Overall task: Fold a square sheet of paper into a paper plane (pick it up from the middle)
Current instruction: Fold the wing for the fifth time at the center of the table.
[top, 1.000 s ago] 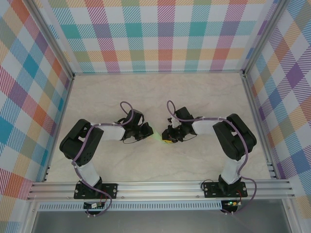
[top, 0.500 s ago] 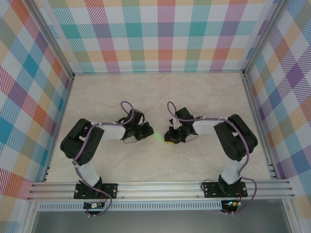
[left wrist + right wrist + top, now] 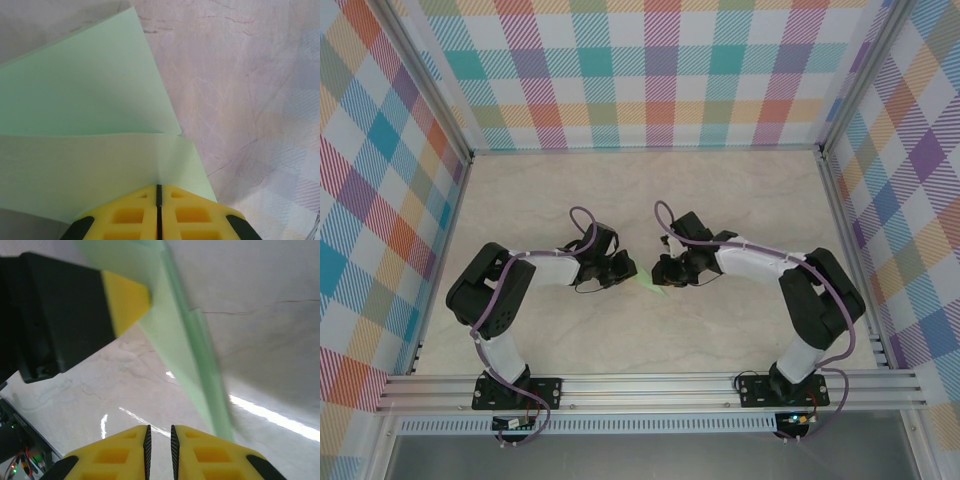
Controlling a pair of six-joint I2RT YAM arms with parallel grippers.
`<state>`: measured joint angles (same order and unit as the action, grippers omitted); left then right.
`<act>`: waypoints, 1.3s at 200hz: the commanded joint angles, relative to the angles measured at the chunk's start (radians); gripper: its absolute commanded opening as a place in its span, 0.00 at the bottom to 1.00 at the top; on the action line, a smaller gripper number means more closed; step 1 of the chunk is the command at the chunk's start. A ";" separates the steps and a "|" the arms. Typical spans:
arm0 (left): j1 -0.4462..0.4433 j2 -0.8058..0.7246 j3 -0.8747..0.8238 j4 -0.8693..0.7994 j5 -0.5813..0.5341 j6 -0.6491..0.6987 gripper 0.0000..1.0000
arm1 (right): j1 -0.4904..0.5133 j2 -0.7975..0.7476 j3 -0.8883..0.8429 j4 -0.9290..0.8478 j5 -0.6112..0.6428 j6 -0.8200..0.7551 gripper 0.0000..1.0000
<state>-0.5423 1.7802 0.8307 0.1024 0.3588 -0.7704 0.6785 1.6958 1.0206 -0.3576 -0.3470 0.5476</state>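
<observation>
The pale mint-green sheet of paper [image 3: 90, 100] is folded into overlapping layers, with a crease running to my left gripper [image 3: 159, 187], which is shut on its near edge. From above, the paper [image 3: 648, 284] shows as a small green sliver on the table between the two grippers. Whether it has the paper plane's dart shape I cannot tell. My right gripper [image 3: 159, 429] hovers low over the table with a narrow gap between its jaws and nothing in it. The folded paper [image 3: 192, 355] passes just to its left. The left gripper's yellow fingertip [image 3: 125, 300] faces it.
The marble-look table [image 3: 650, 190] stretches away behind both grippers. Plaid walls with aluminium posts [image 3: 470, 155] close it in at the back and sides. A metal rail [image 3: 650, 385] with both arm bases runs along the near edge.
My right gripper has risen a little and turned. The left gripper stays shut on the paper and has barely moved.
</observation>
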 commanded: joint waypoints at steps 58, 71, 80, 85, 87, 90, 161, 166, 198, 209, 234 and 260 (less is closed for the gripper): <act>-0.002 0.055 0.007 -0.118 -0.057 -0.004 0.08 | 0.053 0.184 0.151 -0.118 0.093 -0.055 0.16; -0.002 0.057 0.009 -0.124 -0.058 -0.003 0.08 | 0.052 0.189 0.148 -0.132 0.109 -0.057 0.16; -0.002 0.058 0.010 -0.127 -0.059 -0.003 0.08 | 0.050 0.189 0.143 -0.137 0.118 -0.057 0.16; -0.002 0.059 0.011 -0.130 -0.061 0.000 0.08 | 0.049 0.191 0.140 -0.139 0.120 -0.056 0.16; -0.002 0.059 0.011 -0.131 -0.062 -0.001 0.08 | 0.049 0.190 0.139 -0.140 0.121 -0.056 0.16; -0.001 0.059 0.011 -0.133 -0.063 0.000 0.08 | 0.048 0.191 0.138 -0.142 0.121 -0.056 0.16; -0.002 0.067 0.017 -0.154 -0.073 0.009 0.07 | 0.015 0.182 0.075 -0.128 0.092 -0.063 0.15; -0.002 0.067 0.017 -0.154 -0.075 0.009 0.07 | 0.012 0.182 0.070 -0.127 0.092 -0.064 0.15; -0.002 0.071 0.022 -0.170 -0.083 0.014 0.07 | -0.002 0.172 0.045 -0.126 0.090 -0.074 0.15; -0.002 0.073 0.023 -0.174 -0.086 0.013 0.07 | -0.010 0.167 0.033 -0.121 0.082 -0.075 0.15; -0.002 0.076 0.024 -0.180 -0.087 0.016 0.07 | -0.022 0.139 0.009 -0.111 0.063 -0.082 0.15; -0.002 0.077 0.029 -0.179 -0.084 0.016 0.07 | -0.020 0.084 0.012 -0.107 0.031 -0.090 0.15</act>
<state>-0.5426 1.7947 0.8722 0.0387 0.3580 -0.7689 0.6670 1.8347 1.0527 -0.3897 -0.3149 0.4839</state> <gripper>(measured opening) 0.071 0.151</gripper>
